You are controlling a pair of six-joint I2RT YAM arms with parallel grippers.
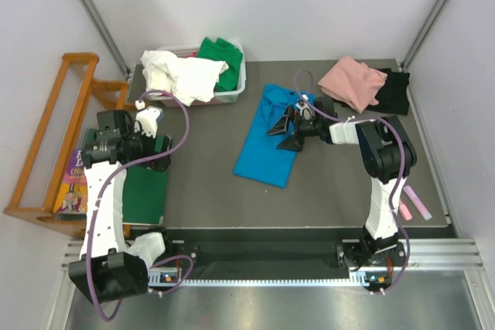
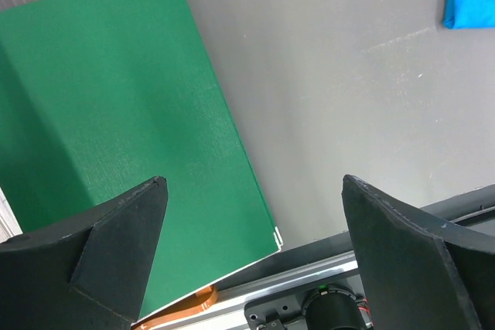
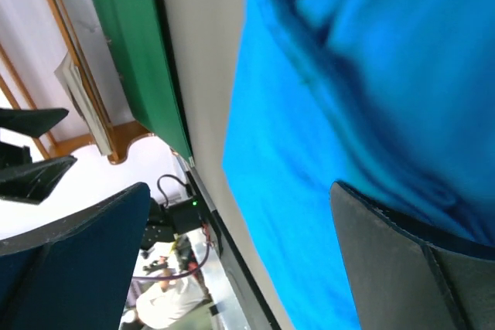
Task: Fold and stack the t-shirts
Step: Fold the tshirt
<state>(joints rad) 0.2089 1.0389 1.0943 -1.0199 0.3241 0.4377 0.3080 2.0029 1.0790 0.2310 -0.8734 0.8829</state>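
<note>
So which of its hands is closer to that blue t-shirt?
The right. The right hand hovers open directly over the blue t-shirt; the left hand hangs over the dark green board, well off to the shirt's side.

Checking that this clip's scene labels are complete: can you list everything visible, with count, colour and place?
Soft cloth blue t-shirt: one, bright blue, laid out mid-table.
Crumpled pink t-shirt: one, pink, far right corner.
Black t-shirt: one, black, beside the pink one.
Plastic basket: one, white, far left.
White t-shirt: one, white, in the basket.
Green t-shirt: one, green, in the basket.
Flat stiff board: one, dark green, near left.
Wooden rack: one, orange-brown, left of the table.
Colourful book: one, by the rack.
Small sticks: two, pink, right edge.
Table mat: one, grey.
Left gripper: open, above the board's edge.
Right gripper: open, over the blue t-shirt.
</note>
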